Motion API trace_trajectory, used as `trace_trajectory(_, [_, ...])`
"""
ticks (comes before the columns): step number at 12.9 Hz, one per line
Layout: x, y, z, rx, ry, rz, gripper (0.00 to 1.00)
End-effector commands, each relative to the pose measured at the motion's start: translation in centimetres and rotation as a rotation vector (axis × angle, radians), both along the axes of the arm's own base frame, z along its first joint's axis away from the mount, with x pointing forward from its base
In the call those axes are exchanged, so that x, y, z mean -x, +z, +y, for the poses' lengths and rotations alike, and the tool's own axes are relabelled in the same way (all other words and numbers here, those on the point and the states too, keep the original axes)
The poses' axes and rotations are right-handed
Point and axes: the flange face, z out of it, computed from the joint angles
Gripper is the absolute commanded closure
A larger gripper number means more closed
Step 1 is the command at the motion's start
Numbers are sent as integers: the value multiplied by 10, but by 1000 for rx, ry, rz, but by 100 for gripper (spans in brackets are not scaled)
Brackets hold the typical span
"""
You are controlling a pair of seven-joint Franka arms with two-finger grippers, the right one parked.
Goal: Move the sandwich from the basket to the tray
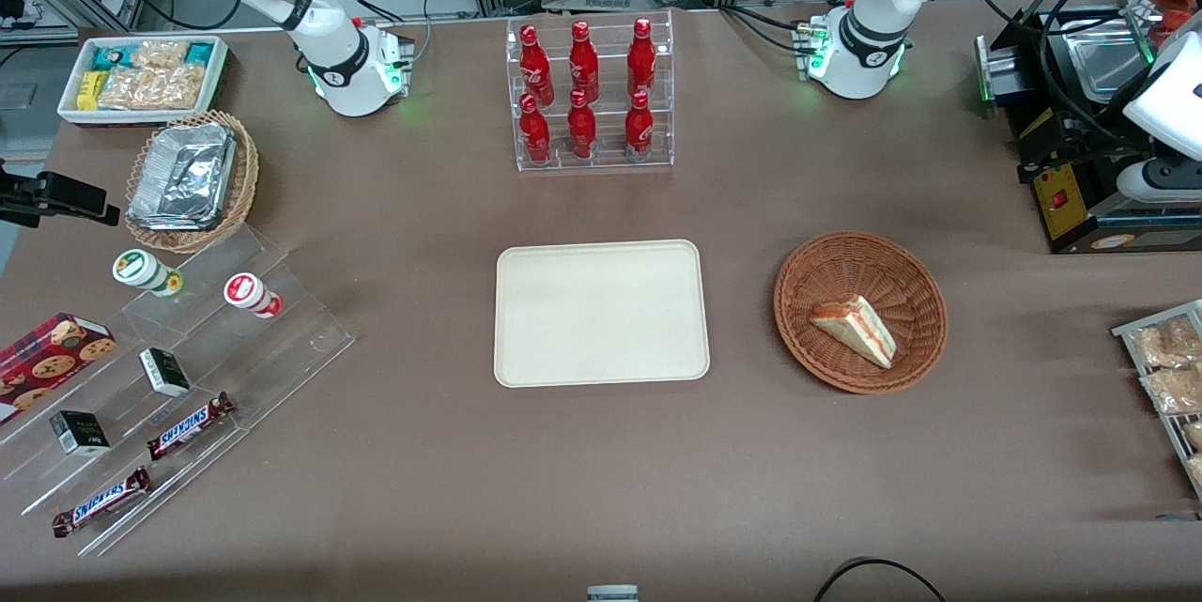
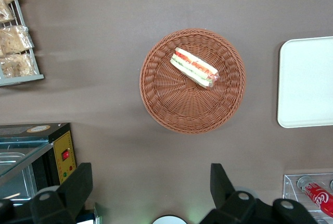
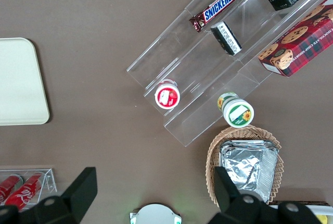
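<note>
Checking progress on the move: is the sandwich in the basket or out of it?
In. The sandwich lies inside the basket; the tray is bare. The open pincer hangs above the table beside the basket.

sandwich [image 2: 194,67] in basket [image 2: 192,81] | tray [image 2: 307,82] beside — bare | gripper [image 2: 151,185] above table — fingers [image 2: 78,185] spread

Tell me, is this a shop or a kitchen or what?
Probably a robot lab set up like a snack shop. Red soda bottles stand in a clear rack, chocolate bars lie on display steps, and cables run past the table. The gripper hangs open, high above the table beside the basket holding the sandwich.
</note>
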Motion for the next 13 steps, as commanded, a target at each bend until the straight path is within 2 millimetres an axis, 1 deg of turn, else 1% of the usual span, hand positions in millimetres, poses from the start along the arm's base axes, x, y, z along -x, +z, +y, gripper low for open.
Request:
trace_trajectory(1, [2, -1, 0, 10, -5, 9, 0])
trace_trajectory(2, [1, -2, 0, 9, -5, 9, 0])
trace_trajectory(4, [-7, -18, -2, 0, 4, 15, 0])
trace_trajectory(6, [-13, -46, -11, -3, 25, 26, 0])
trace_trajectory(7, [-15, -64, -17, -4, 48, 18, 0])
trace_trajectory(9, [-17, -106, -27, -6, 85, -7, 0])
trace_trajectory(11, [-20, -151, -31, 2, 255, -77, 0])
trace_trajectory(12, [-20, -171, -40, 9, 342, -102, 0])
trace_trajectory(13, [-17, -191, -44, 17, 423, -124, 0])
